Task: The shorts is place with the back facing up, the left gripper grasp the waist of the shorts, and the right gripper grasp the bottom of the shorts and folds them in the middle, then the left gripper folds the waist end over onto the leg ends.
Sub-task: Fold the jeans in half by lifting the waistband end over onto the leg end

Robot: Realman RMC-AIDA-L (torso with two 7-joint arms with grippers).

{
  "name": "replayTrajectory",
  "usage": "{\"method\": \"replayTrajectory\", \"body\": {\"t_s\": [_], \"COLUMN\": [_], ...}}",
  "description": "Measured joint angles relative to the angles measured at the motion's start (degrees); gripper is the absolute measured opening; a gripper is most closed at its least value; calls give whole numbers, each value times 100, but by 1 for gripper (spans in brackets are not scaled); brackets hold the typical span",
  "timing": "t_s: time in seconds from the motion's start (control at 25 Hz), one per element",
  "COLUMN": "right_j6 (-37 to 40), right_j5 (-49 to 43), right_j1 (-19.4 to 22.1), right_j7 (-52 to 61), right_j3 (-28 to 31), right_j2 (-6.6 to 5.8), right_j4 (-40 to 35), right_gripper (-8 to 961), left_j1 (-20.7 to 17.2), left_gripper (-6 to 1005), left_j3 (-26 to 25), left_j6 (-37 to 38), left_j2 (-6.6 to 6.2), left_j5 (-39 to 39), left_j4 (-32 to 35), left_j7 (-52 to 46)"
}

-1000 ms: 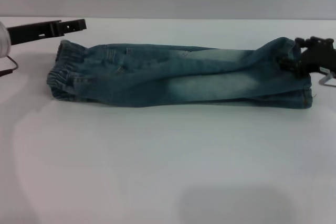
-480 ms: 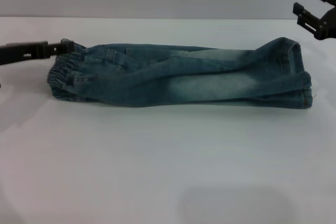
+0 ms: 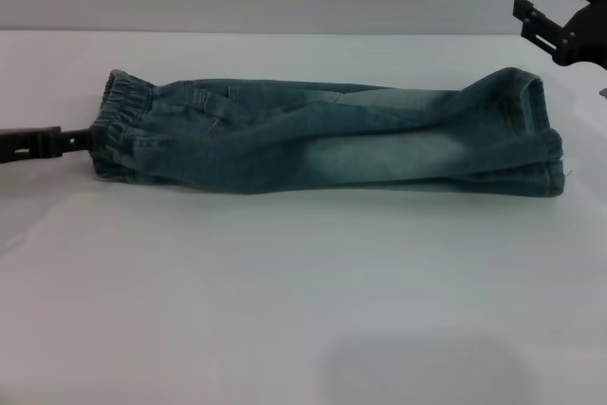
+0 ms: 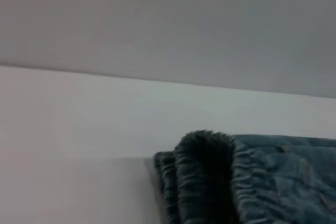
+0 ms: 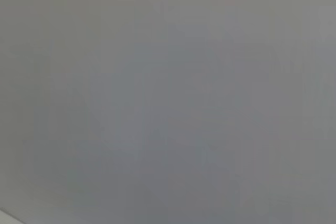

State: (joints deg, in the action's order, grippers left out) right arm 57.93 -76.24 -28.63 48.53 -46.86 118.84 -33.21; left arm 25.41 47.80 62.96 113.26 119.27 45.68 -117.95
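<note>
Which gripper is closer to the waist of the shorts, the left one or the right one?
The left. The left gripper sits at the waist of the shorts, at table level. The right gripper hangs raised above the far end, beyond the leg ends, touching nothing.

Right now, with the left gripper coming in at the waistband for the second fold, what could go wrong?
1. The left gripper meets the waist of the shorts low and side-on; it may catch only one layer of the folded shorts, so the fold could open on lifting.
2. Pushing in could slide the shorts across the table.
3. The right gripper hangs above the leg ends, near where the waist should land.
</note>
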Motion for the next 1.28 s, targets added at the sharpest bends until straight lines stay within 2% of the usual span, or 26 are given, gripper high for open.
{"method": "replayTrajectory", "body": {"t_s": [0.24,0.48,0.6,0.84,1.28], "right_j6": [9,18,24,26,22], "right_j5": [3,7,9,14,14], "right_j1": [2,6,7,13,34], "right_j7": [0,14,16,14,7], "right_j3": [-94,-102,-104,-149,-157], "right_j2": [5,7,7,12,16], "right_j4": [-7,-5,0,0,8], "right_gripper": [642,642,642,642,641], "left_j1": [-71,-18,9,113,349], "left_gripper": [834,831,829,826,821], "left_j3": [7,40,28,33,52], "left_j6": [-60,49,125,134,-142], "left_j2": [2,-106,-117,-115,-27], "left_j5": [0,0,0,0,-1], "left_j4": [-161,-368,-391,-452,-665], "left_j7": [-66,-302,-375,-493,-543]}}
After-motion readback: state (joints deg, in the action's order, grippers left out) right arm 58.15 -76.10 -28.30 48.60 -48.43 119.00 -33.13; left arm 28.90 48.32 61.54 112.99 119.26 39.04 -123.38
